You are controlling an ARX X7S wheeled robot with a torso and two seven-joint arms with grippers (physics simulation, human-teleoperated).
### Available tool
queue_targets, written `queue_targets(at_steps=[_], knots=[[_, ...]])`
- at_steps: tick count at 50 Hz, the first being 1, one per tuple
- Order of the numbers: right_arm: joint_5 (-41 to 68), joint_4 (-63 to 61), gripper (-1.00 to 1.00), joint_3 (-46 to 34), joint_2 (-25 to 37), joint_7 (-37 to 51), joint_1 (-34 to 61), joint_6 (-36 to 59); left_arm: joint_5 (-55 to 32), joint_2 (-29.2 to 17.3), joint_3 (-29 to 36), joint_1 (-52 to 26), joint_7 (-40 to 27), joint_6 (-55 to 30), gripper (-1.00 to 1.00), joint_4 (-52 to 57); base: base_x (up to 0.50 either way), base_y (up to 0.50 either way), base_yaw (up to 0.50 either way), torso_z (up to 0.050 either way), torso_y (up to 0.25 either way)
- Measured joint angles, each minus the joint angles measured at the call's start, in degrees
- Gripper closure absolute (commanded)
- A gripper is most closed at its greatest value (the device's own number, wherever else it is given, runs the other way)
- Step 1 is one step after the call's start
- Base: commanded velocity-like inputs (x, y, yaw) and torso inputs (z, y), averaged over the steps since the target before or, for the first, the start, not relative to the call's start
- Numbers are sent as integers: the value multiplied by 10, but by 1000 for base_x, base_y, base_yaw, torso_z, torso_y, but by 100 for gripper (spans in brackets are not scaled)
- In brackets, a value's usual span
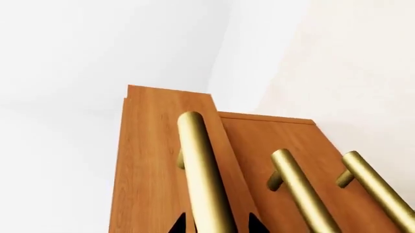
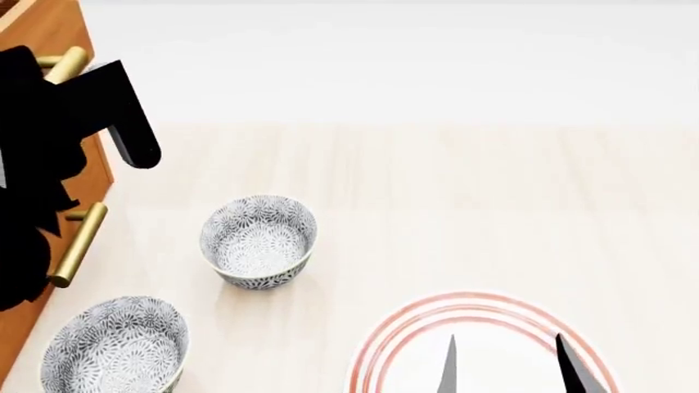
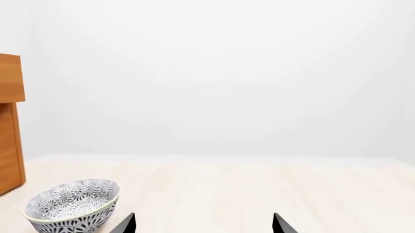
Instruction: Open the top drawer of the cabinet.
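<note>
Beside the cabinet [image 2: 44,24]: two bowls [image 2: 259,240].

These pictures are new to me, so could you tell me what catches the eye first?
The orange-brown cabinet with brass handles stands out, its top drawer pulled forward of the others, the left gripper straddling its handle. In the head view, two patterned bowls sit on the pale table beside a red-ringed plate.

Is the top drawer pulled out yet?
Yes, partly. In the left wrist view the top drawer sticks out past the fronts below it, and the left claw straddles its handle.
</note>
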Motion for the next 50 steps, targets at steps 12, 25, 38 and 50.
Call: queue_targets(at_steps=[12, 25, 38, 50], knots=[[3, -3, -100, 0, 2, 1, -2, -1, 20, -4, 17, 13, 26, -12, 100, 48, -9, 0, 5, 0, 9], [6, -5, -100, 1, 4, 3, -3, -3, 25, -6, 28, 17, 43, -25, 100, 77, -9, 0, 4, 2, 8], [8, -6, -100, 0, 6, 5, -5, -4, 41, -41, 51, 14, 115, -78, -100, 197, -1, 0, 1, 1, 4], [9, -4, -100, -1, 8, 6, -6, -7, 120, -95, 84, -16, 214, -115, -100, 416, 0, 0, 0, 1, 2]])
